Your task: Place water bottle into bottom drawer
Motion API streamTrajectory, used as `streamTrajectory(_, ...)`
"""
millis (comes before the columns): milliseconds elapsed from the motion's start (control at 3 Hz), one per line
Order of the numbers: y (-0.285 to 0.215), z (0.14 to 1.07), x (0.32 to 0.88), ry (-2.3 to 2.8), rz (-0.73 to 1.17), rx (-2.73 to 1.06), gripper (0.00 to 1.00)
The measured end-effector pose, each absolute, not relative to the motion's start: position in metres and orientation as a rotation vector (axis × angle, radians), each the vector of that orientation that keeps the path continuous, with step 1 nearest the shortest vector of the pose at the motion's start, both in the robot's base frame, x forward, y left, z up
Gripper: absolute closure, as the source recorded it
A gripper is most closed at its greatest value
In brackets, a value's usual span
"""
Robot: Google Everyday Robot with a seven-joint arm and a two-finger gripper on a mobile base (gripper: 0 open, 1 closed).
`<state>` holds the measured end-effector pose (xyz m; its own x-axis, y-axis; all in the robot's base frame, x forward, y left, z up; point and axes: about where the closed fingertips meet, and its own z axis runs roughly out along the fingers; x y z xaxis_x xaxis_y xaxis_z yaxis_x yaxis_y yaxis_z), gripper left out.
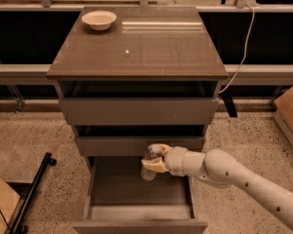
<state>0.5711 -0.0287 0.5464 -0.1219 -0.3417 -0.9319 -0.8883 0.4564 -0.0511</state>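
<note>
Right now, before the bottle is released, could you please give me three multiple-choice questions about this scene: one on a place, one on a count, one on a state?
1. Where is the water bottle?
A. On the floor.
B. In the gripper, over the bottom drawer.
C. Inside a cardboard box.

2. How many drawers has the cabinet?
A. Two.
B. Three.
C. Four.

3. In what state is the bottom drawer?
A. Pulled far out.
B. Shut.
C. Taken out of the cabinet.

Answers:
1 B, the gripper is closed on the bottle above the drawer's back part.
2 B, three drawer fronts stand one below another.
3 A, its grey interior lies open to view.
</note>
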Motion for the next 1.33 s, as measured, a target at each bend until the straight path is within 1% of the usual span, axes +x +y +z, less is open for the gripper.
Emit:
streamTrajectory(333,-0.026,0.532,0.568,1.696,0.700,-1.053,1.00)
streamTrajectory(1000,-0.011,0.491,0.569,1.766,0.688,-1.035,1.00)
streamTrajectory(1333,-0.005,0.450,0.571,1.777,0.685,-1.009,0.84)
